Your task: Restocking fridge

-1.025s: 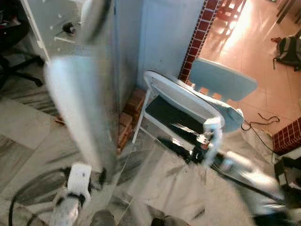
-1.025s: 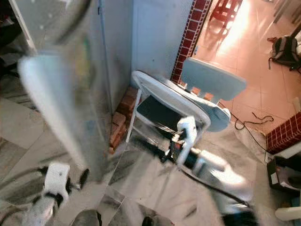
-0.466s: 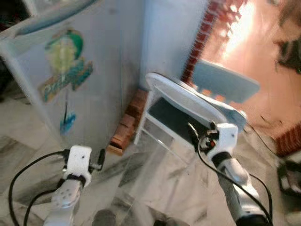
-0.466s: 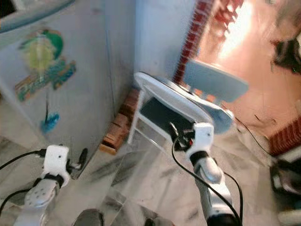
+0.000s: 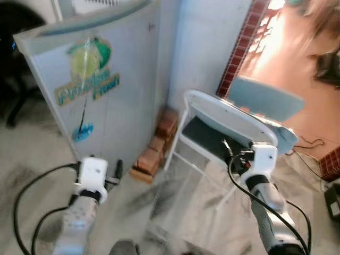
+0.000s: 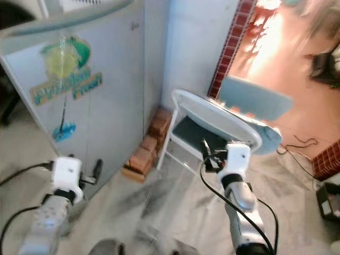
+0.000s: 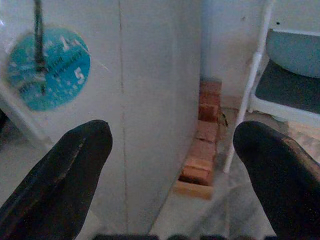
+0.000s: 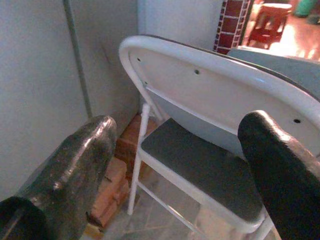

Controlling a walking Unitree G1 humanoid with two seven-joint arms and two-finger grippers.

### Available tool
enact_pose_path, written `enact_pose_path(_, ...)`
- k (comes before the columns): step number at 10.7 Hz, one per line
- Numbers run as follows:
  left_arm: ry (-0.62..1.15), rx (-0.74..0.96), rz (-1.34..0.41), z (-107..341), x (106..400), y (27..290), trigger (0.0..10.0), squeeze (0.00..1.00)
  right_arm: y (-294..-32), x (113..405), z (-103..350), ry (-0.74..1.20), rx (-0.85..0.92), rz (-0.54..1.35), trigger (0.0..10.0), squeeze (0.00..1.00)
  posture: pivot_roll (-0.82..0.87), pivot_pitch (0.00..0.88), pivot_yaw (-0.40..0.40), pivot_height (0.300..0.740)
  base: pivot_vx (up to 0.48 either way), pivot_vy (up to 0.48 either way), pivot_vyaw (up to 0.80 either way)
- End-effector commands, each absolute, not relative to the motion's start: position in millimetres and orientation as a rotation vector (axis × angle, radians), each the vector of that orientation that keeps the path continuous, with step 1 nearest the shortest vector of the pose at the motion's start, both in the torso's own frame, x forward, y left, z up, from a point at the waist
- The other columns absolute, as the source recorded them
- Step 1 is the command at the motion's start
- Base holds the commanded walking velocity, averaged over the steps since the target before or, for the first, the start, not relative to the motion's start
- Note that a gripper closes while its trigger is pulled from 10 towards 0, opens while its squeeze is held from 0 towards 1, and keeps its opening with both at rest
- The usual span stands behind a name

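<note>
While the fridge (image 5: 101, 90) door is closed, the left end effector (image 7: 170, 165) faces it, fingers spread; the right end effector (image 8: 185, 165), fingers spread too, faces a chair (image 5: 228, 127); bricks (image 5: 156, 151) lie between.

Head cameras look down, wrist cameras look forward, all share fridge (image 5: 106, 90), chair (image 5: 228, 127)

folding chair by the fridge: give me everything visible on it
The folding chair has a white tubular frame, a rounded white backrest with small holes, and a dark padded seat. It stands unfolded on the pale floor, its back toward the robot, beside the stacked bricks at the fridge. The right gripper hovers near its backrest.
</note>
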State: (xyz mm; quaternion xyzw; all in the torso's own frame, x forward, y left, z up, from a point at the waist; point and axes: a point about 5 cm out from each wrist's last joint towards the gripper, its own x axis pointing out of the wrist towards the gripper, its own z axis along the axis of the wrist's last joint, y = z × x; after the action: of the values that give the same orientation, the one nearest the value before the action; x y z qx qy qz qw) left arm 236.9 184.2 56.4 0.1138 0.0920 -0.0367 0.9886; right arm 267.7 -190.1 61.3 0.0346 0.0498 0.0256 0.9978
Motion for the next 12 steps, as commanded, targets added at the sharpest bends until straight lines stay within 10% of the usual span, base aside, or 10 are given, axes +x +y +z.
enact_pose_path(1, 0.153, 0.267, -0.055, 62.7, 238.6, 190.3, 10.0, 0.0, -185.6, 269.2, 61.4, 0.095, 0.073, 0.056, 10.0, 0.0, 0.15, 0.052, -0.089, 0.74, 0.0, 0.48, 0.0)
enact_pose_path(12, 0.092, 0.263, -0.1, 72.4, 252.9, 186.8, 10.0, 0.0, -193.8, 269.3, 55.9, 0.101, 0.067, -0.006, 10.0, 0.0, 0.12, 0.057, -0.065, 0.74, 0.0, 0.48, -0.26)
